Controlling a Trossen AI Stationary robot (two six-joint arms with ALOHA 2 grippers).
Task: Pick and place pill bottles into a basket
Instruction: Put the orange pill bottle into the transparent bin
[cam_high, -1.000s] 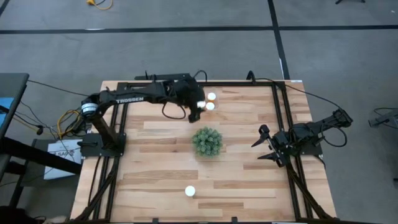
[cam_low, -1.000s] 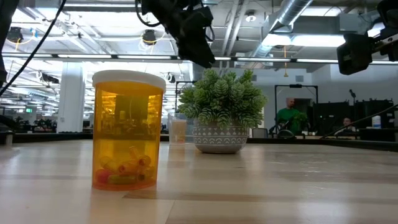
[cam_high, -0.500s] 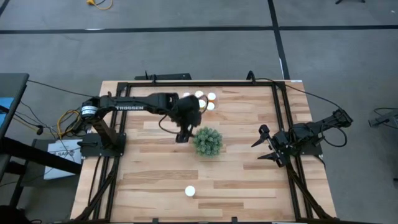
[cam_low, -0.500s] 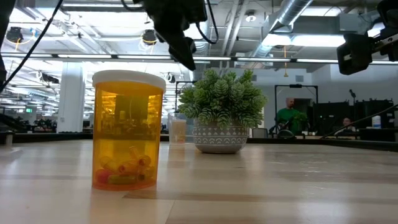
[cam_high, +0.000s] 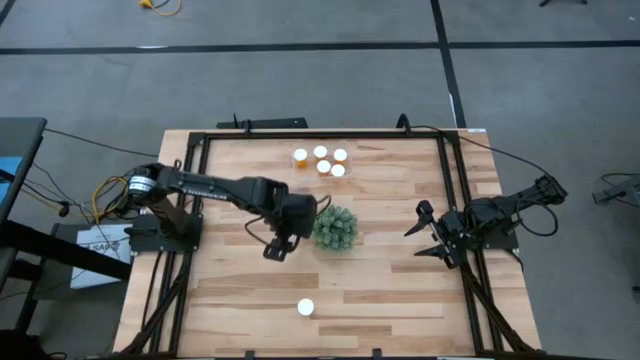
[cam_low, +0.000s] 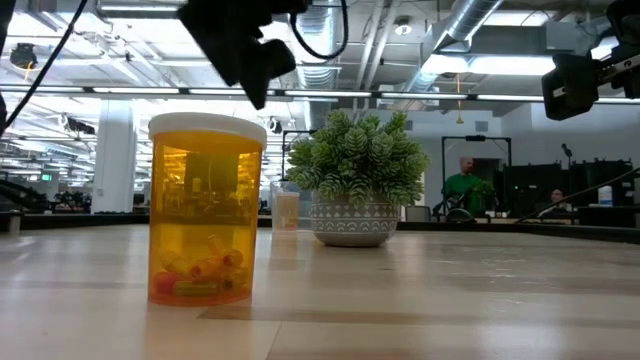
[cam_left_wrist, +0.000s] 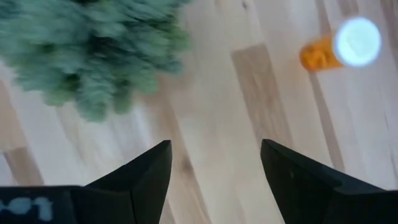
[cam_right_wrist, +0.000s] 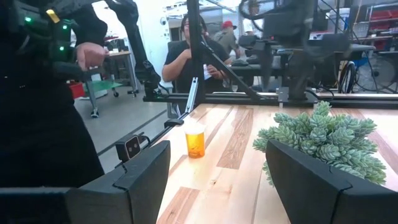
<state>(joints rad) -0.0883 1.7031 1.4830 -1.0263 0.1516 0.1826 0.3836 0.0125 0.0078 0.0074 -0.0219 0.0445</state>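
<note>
Six bottles visible: five clustered at 12 o'clock on the table, one alone at 6. Orange translucent, white caps. One plant at centre. Left gripper, fingers spread, empty, now beside the plant at its 8 o'clock; earlier over the cluster. Right gripper spread, parked at 3.

**Plant, frame and room around the table**

A green spiky plant sits near the middle of the wooden table, in a patterned grey-white pot. A black metal frame runs along the table's edges. Grey floor surrounds it. Across the room, a person in green stands; another person in black sits beyond the table's end.
</note>
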